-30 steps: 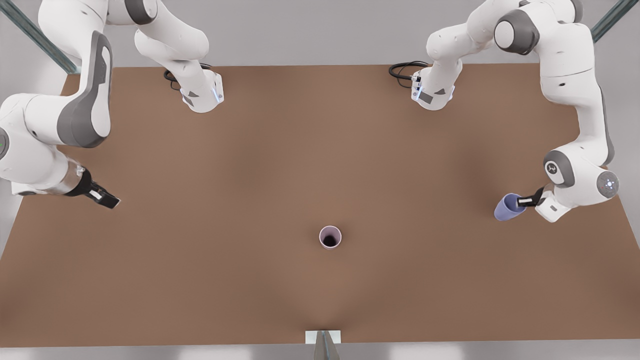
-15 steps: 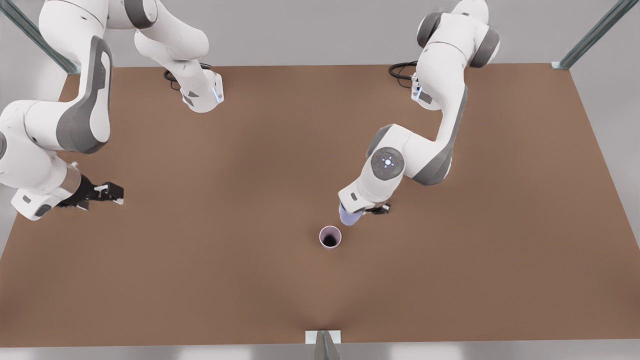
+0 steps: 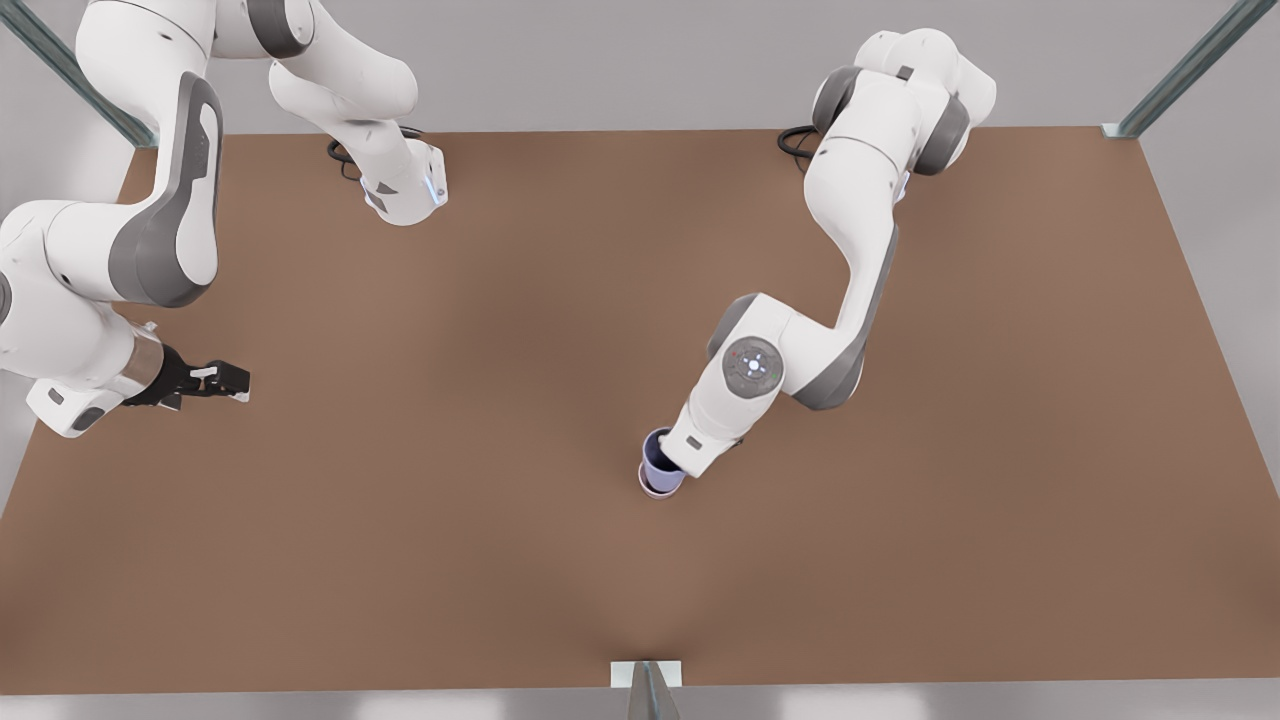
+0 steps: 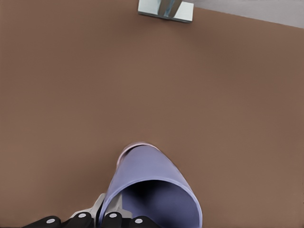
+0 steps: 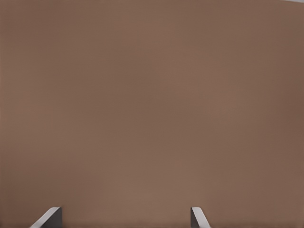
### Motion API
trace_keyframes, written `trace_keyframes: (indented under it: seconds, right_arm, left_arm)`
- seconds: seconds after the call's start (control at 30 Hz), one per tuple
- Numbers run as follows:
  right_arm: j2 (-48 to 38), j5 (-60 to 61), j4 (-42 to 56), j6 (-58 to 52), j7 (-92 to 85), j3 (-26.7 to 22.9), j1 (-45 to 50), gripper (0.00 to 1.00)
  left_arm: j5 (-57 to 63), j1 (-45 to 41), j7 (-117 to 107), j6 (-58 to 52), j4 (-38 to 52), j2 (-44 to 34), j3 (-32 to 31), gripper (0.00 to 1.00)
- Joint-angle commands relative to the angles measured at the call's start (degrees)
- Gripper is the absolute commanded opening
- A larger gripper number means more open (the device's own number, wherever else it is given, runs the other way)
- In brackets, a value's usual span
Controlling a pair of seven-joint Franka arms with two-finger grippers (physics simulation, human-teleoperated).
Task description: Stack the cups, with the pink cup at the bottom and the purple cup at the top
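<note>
A brown counter (image 3: 420, 560) seen from above, with two white robot arms. The left gripper (image 4: 95, 222), which is on the arm at the front view's right, is clenched on the rim of the purple cup (image 3: 660, 462) and holds it directly over the pink cup (image 3: 656, 490) near the middle of the counter. In the left wrist view the purple cup (image 4: 151, 190) is tilted, mouth toward the camera, and a sliver of the pink cup's rim (image 4: 127, 150) peeks out past its base. The purple cup looks partly entered, though how deep it sits cannot be told.

To finish well, the arm should probably bring the purple cup upright, keep its base centred in the pink mouth, lower gently until it seats, then let go and lift straight up.

The right gripper (image 3: 222, 380) waits released above bare counter near the front view's left edge, its fingertips (image 5: 50, 217) well apart
</note>
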Motion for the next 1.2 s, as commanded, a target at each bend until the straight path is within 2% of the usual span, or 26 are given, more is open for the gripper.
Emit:
trace_keyframes:
  seconds: [0.0, 0.8, 0.87, 0.9, 1.17]
  right_arm:
    - [-0.01, 0.07, 0.03, -0.20, 0.19, -0.05, -0.09, 1.00]
    - [-0.01, 0.95, -0.06, -0.20, -1.39, -0.14, -1.23, 1.00]
    - [0.08, 0.95, 0.03, -0.20, -1.22, 0.12, -0.53, 1.00]
    - [0.61, 0.86, 1.16, 0.24, -0.78, -1.46, 3.07, 1.00]
    - [0.87, 0.95, 1.70, 0.15, -0.78, -1.02, 3.43, 1.00]
  left_arm:
    - [-1.54, -0.02, -18.19, 1.23, -0.33, -0.03, -0.02, 0.21]
    - [-4.17, -0.11, -18.45, 1.66, -4.64, -0.03, -0.02, 0.21]
    - [-4.79, -0.11, -18.45, 1.84, -4.64, 0.06, -0.02, 0.21]
    - [-4.97, -0.20, -18.54, 2.02, -4.64, 0.06, -0.02, 0.21]
    - [-5.06, -0.11, -18.45, 3.33, -4.55, 0.06, -0.02, 0.21]
